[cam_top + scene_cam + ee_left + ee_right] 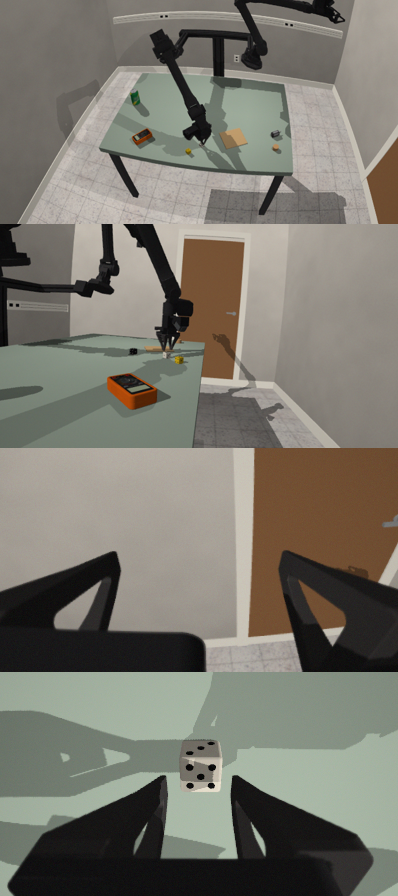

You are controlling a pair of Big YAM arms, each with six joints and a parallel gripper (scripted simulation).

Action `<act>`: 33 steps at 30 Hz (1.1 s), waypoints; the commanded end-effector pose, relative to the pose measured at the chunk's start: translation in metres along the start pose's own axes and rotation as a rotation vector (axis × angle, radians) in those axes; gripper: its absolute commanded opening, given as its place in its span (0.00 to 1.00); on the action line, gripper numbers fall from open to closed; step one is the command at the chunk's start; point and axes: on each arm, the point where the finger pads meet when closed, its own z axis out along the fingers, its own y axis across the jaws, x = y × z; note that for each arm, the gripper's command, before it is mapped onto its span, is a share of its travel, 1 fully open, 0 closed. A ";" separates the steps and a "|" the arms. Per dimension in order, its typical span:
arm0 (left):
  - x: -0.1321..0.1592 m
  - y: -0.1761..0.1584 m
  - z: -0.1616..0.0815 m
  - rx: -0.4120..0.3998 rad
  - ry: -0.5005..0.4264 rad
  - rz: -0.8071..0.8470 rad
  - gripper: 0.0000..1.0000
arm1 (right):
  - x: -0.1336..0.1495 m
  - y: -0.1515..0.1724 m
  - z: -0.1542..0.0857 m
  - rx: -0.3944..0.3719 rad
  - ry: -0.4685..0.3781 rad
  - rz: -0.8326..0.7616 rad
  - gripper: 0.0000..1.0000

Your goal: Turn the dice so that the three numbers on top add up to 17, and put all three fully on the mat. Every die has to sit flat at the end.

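The white die (202, 145) (166, 355) (200, 767) lies just below the right fingers (203, 142) (167, 349), lined up with the gap between them and a touch toward the upper part of the wrist view; they stand part open with nothing gripped, one to either side. It is a cube, so no long axis matters — squareness to its faces does, and that looks good. The right arm is far nearer; the left fingers (339, 19) are wide open, holding nothing, raised well away.

The mat (233, 138) (152, 348) lies toward the robot's left of the white die; the yellow die (188, 151) (179, 360) sits on the other side, near enough to be clipped by a wide swing; the black die (133, 351) is also off the mat. The meter (142, 136) (132, 390) is well apart; nothing seems to block a short descent.
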 end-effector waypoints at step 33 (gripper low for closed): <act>-0.025 0.004 -0.011 -0.010 -0.059 -0.006 1.00 | -0.007 0.004 0.001 -0.018 -0.008 0.005 0.39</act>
